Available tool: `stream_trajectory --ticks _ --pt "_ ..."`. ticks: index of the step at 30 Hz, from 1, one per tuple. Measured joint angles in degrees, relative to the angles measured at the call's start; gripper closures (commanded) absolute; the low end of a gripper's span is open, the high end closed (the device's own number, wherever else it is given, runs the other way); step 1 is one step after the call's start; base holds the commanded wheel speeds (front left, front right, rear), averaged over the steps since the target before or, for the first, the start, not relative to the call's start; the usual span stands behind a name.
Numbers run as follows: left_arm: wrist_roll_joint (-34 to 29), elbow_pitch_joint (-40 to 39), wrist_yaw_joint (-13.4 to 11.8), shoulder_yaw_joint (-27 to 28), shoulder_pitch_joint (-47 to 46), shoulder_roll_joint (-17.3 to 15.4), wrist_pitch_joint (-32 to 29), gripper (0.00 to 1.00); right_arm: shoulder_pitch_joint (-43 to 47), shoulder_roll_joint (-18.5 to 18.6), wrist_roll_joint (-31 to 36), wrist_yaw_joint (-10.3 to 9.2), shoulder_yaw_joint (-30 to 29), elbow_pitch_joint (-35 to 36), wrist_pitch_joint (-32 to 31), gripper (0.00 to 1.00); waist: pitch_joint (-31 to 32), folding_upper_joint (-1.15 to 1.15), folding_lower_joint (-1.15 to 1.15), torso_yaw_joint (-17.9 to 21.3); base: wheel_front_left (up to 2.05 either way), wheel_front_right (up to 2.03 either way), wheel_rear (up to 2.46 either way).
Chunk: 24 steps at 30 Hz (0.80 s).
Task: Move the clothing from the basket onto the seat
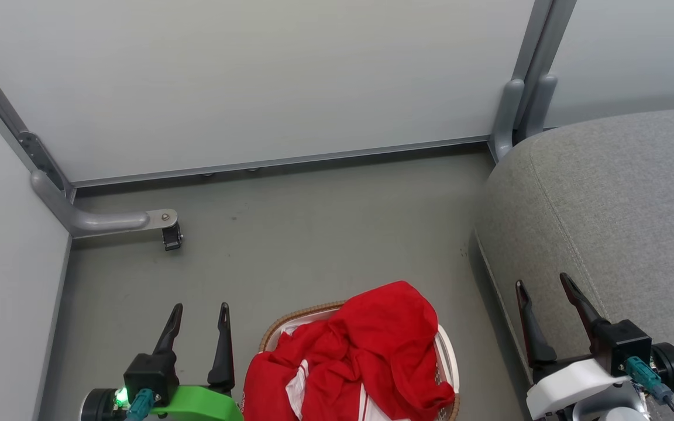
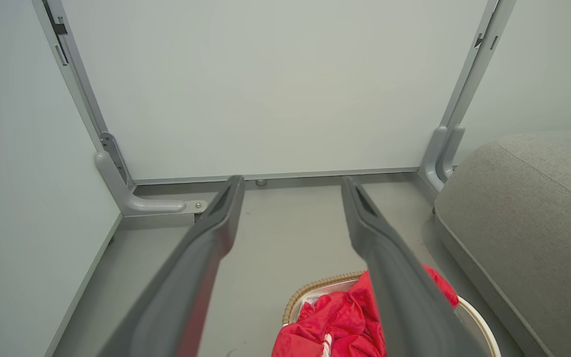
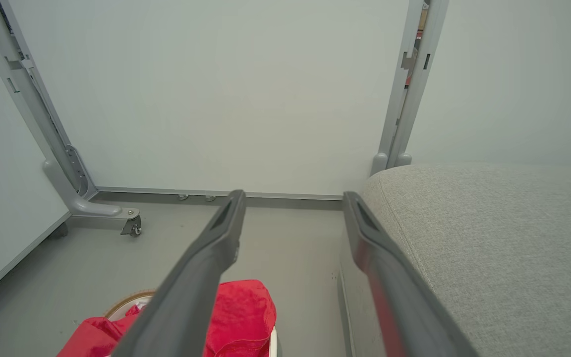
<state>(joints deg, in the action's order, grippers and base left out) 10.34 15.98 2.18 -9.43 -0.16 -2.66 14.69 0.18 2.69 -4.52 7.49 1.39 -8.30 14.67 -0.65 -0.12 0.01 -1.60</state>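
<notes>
Bright red soft-fabric clothing (image 1: 366, 351) lies heaped in the small white plastic basket (image 1: 290, 321) with woven rim. The basket stands on the grey floor (image 1: 290, 234), well off its wall edge, near the large grey upholstered seat (image 1: 618, 204). Left gripper (image 1: 201, 305) and right gripper (image 1: 542, 279) are released and empty. Advise pinching the heap's crest deeply.

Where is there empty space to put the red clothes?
The grey sofa top, right of the basket, is bare. So is the floor between basket and wall panels. The basket itself is crowded, heaped with red clothes.
</notes>
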Motion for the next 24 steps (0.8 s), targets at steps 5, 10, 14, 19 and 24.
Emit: stream_trajectory --ticks 5,10,14,19,24 --pt "-1.15 0.13 -0.14 -0.33 0.13 -0.01 0.44 0.0 0.07 0.02 1.09 0.0 0.22 0.38 0.32 0.0 -0.03 0.0 0.0 -0.01 0.0 0.0 0.0" --pt "-1.14 0.18 -0.14 -0.41 0.14 -0.01 0.44 0.0 0.09 0.03 1.09 0.0 0.23 0.53 0.32 0.0 -0.15 0.0 0.0 -0.01 0.0 0.0 0.0" --pt "-1.13 0.2 -0.14 -0.44 0.13 -0.02 0.44 0.0 0.09 0.03 1.09 0.0 0.18 0.54 0.32 0.0 -0.25 0.0 -0.01 -0.02 0.0 0.0 0.0" --pt "-1.05 0.22 -0.14 -0.43 0.13 -0.02 0.44 0.0 0.08 0.03 1.09 0.0 0.1 0.53 0.32 0.0 -0.33 0.0 0.0 0.03 0.0 0.0 0.0" --pt "-1.05 0.21 -0.14 -0.49 0.13 -0.02 0.44 0.0 0.08 0.03 1.09 0.01 0.07 0.54 0.32 0.0 -0.42 0.0 0.0 0.07 0.0 0.0 0.0"
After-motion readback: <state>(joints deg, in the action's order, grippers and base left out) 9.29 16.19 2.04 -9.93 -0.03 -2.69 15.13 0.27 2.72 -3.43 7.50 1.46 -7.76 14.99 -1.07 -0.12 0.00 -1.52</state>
